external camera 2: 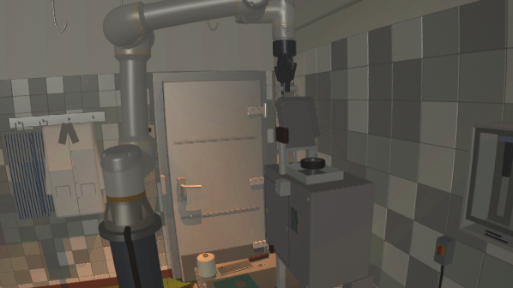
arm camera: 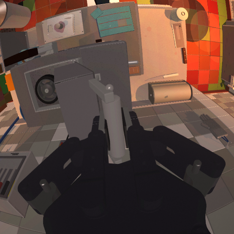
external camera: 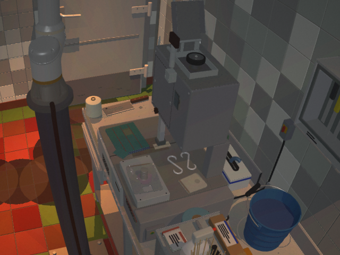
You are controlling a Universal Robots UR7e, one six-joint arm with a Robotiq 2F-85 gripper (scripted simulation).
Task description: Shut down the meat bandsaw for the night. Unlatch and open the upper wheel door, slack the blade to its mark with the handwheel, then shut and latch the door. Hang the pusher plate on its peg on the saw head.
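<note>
My gripper (external camera 2: 285, 88) (arm camera: 116, 133) hangs above the saw head, at the top edge of the raised upper wheel door (external camera 2: 297, 122) (external camera: 188, 20) (arm camera: 75, 98). The door stands upright, hinged open over the grey saw head (external camera: 196, 101) (external camera 2: 319, 210). Under it, the black handwheel (external camera: 195, 58) (external camera 2: 312, 163) (arm camera: 45, 89) sits in its recessed frame. A grey cylindrical handle (arm camera: 114, 125) with a small ball-tipped latch arm (arm camera: 102, 90) rises from the door edge. The pusher plate (external camera: 193, 182) lies flat on the saw table beside two S-hooks (external camera: 181, 162). The gripper is closed on the door handle.
Behind the saw is a cold-room door (external camera 2: 214, 171) and a tiled wall. On the table lie a green mat (external camera: 127, 137), a tray (external camera: 144, 179) and a twine spool (external camera: 93, 106). A blue bucket (external camera: 270, 216) stands at the front right. The arm's column (external camera: 55, 123) stands on the left.
</note>
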